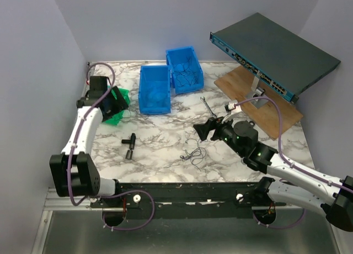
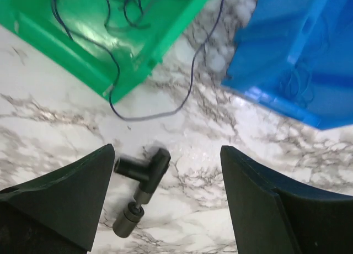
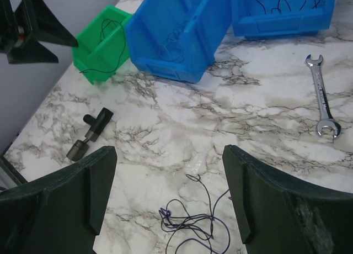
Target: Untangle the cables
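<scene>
The table (image 1: 165,138) is white marble veined grey, with blue bins (image 1: 154,91), a green bin (image 3: 102,49), dark bluish cables (image 3: 187,221) (silver wrench (image 3: 321,96)).

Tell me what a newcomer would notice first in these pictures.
Two bright blue bins stand at the back middle of the marble table. A dark network switch sits tilted above a wooden board at back right. Nearer, a small tangle of thin cables lies just ahead of the open right gripper.

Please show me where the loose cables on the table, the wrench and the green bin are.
cables (image 3: 167,214), right wrist view, on the small knot.
wrench (image 3: 320,94), right wrist view, middle of its shaft.
green bin (image 3: 113,55), right wrist view, on its near wall.
</scene>
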